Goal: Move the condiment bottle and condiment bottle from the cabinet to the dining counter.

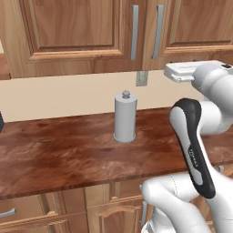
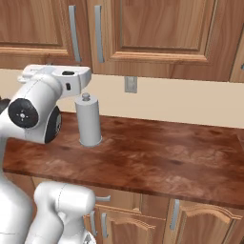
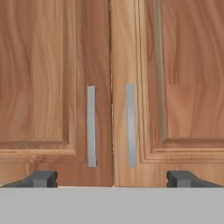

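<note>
The cabinet (image 3: 52, 87) stands with both wooden doors closed. Its two silver bar handles (image 3: 91, 127) (image 3: 131, 127) hang side by side at the seam between the doors. My gripper (image 3: 112, 178) faces that seam from a short distance, open, with nothing between its fingertips. In the base views the same cabinet (image 1: 73, 36) (image 2: 167, 33) hangs above the wall-side worktop, and my white hand is raised in front of its lower edge. The condiment bottle is hidden from view. The dining counter is out of view.
A tall grey cylinder holder (image 1: 125, 116) (image 2: 88, 119) stands on the reddish-brown worktop (image 1: 54, 154) (image 2: 157, 157) below the cabinet. A wall outlet (image 1: 142, 78) (image 2: 130, 84) sits on the beige wall behind it. Low drawer cabinets (image 1: 113, 209) (image 2: 190, 219) run under the worktop.
</note>
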